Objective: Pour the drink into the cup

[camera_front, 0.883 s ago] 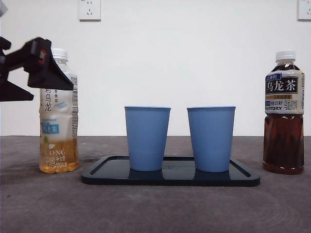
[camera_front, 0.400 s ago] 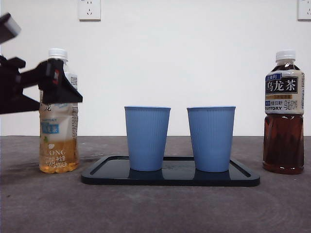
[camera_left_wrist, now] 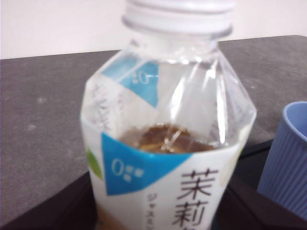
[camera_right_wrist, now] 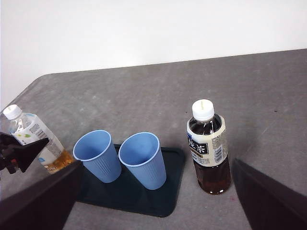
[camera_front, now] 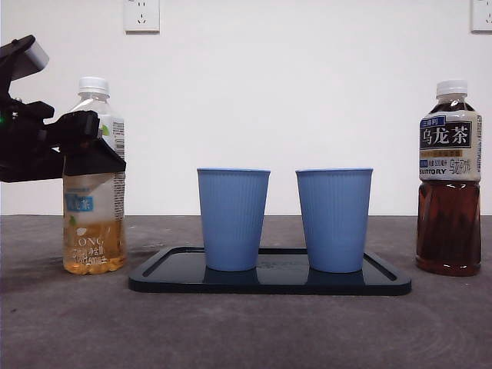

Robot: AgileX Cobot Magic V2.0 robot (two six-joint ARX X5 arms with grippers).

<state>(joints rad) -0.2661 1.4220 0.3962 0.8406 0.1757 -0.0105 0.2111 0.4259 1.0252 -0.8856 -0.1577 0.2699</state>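
Left gripper [camera_front: 92, 146] at upper label of pale tea bottle [camera_front: 94, 184], jaws spread either side of it; contact not discernible. Bottle upright on bench [camera_front: 246, 330], capped. Two blue cups [camera_front: 233, 219] on black tray [camera_front: 269, 280] just beyond gripper. Right gripper [camera_right_wrist: 153, 211] high above bench, jaws wide apart, empty; dark tea bottle [camera_right_wrist: 207, 146] beside tray.
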